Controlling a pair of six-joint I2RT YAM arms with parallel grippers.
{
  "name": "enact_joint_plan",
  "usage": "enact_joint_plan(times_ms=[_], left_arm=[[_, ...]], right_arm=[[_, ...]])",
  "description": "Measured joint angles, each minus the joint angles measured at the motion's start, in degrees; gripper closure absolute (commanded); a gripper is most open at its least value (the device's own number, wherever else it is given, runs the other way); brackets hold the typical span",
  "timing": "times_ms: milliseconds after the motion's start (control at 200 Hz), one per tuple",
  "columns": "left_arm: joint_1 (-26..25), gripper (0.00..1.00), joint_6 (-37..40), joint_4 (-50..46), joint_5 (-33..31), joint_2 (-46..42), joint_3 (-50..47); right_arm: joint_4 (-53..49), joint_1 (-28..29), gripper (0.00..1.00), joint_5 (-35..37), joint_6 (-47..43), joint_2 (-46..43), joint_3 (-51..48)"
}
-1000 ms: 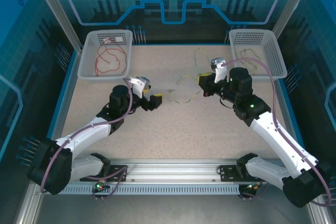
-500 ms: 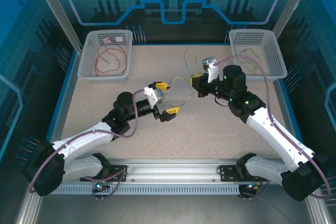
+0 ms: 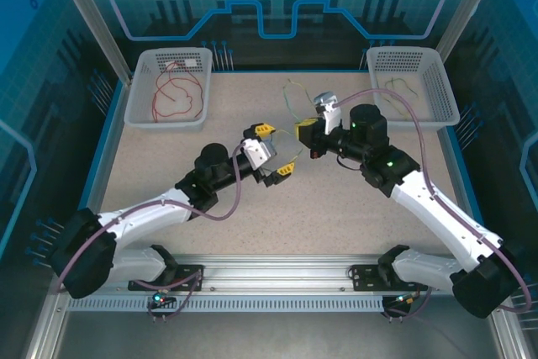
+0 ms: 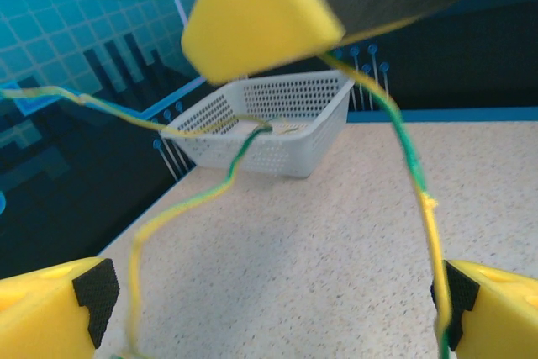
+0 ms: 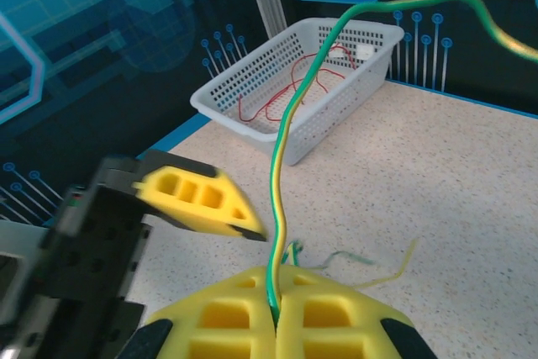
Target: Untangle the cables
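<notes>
From above, you see both grippers nearly meeting over the middle of the table (image 3: 336, 216). The left basket (image 3: 136, 100) holds the red cables (image 3: 175, 97), and an olive cable (image 3: 399, 83) lies in the right basket (image 3: 450, 102). At that range you can't judge the grip; the wrist cameras settle it.

Your right gripper (image 5: 276, 313) has its yellow fingers pressed together on a yellow-green cable (image 5: 282, 149). The cable rises from the seam and arcs off to the upper right.

Your left gripper (image 4: 273, 308) stands wide apart, clamped on nothing. Strands of yellow-green wire hang through the gap. One strand runs down just beside the inner pad of one finger (image 4: 496, 300); you can't tell whether it touches.

Loose wire ends (image 5: 353, 260) lie on the table just beyond the right gripper.
</notes>
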Motion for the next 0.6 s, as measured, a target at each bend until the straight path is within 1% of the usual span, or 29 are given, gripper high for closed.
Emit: enact_joint_plan(times_ms=[85,215,340,470,550,600], left_arm=[[0.0,0.01,0.22,1.11,-1.68,1.29,0.0],[0.15,0.01,0.17,1.4,-2.36,3.56,0.79],[0.26,0.01,0.22,4.02,-5.16,5.84,0.85],[0.42,0.02,0.26,6.14,-7.1,5.95,0.63],[0.42,0.05,0.24,7.02,-7.08,5.05,0.04],[0.42,0.11,0.28,6.84,-6.75,4.2,-0.09]], right_arm=[[0.42,0.87,1.0,0.26,0.0,0.46,0.02],[1.18,1.27,1.0,0.9,0.04,0.63,-0.04],[1.73,1.79,1.0,0.94,-0.02,0.63,-0.04],[1.75,1.97,1.0,2.58,0.02,0.48,-0.09],[1.73,2.01,1.0,4.42,0.07,0.35,-0.2],[1.73,2.03,1.0,5.7,0.44,0.31,-0.24]])
